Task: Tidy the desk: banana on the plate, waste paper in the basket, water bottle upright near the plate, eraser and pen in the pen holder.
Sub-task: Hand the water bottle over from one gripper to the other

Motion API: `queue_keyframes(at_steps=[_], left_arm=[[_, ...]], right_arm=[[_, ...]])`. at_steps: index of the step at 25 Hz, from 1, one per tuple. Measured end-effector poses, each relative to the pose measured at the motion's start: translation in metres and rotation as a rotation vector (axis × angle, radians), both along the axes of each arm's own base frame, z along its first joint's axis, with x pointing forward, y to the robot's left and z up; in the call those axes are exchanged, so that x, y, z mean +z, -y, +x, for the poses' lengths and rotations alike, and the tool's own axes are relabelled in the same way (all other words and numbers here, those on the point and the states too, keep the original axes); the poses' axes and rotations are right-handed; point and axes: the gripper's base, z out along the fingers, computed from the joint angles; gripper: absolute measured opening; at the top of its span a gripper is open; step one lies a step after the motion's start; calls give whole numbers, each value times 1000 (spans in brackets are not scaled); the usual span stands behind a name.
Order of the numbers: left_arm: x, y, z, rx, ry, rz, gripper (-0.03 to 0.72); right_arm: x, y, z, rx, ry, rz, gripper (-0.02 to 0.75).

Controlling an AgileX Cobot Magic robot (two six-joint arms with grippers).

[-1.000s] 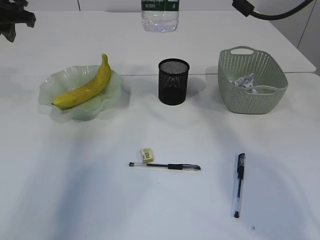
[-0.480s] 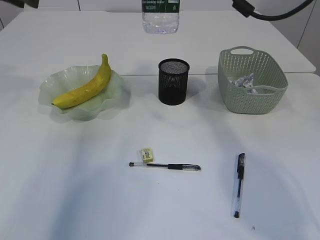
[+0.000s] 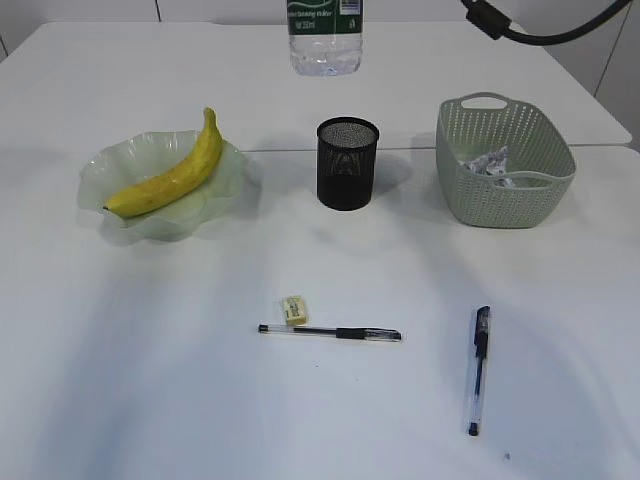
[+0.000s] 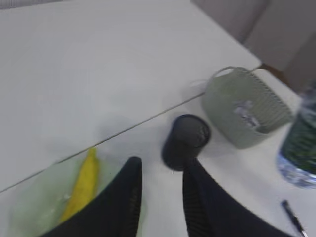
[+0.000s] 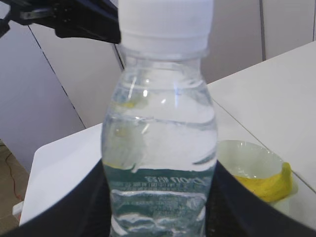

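A: Table first. What's on it, and which way does it lie?

B: Basket back right, crumpled paper inside. Plate back left with the banana on it, long axis diagonal, stem tip toward the back right, blunt end front left. Pen holder upright between plate and basket.

A: Bottle?

B: Water bottle at the top centre of the exterior view, only its lower half in frame, long axis vertical. Right wrist view shows it cap up, right gripper clamped on both sides of the body around the label. It's off the table; its bottom edge hangs clear above the surface behind the pen holder.

A: Small stuff?

B: Black pen front right, long axis near-to-far, one end toward the camera. Black pen front centre, lying left-right. Eraser touching or just beside its left end, can't tell which.

A: Left arm?

B: Left gripper up high over the plate side, jaws partly apart, nothing between them. Out of the exterior frame.

A: Change versus the earlier frames?

B: Bottle sits slightly lower and a touch to the right; more of the label shows. The dark left arm part in the top left corner has gone. Everything on the table is unmoved.
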Motion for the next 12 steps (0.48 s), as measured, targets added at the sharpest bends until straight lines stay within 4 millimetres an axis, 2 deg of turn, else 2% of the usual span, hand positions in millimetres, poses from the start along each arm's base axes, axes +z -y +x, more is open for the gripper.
queue_keyframes(at_steps=[7, 12], left_arm=[[19, -8, -17, -289, 179, -125, 193], [26, -13, -20, -344, 278, -162, 193]], right_arm=[[0, 0, 0, 0, -1, 0, 347], [0, 0, 0, -1, -2, -1, 347]])
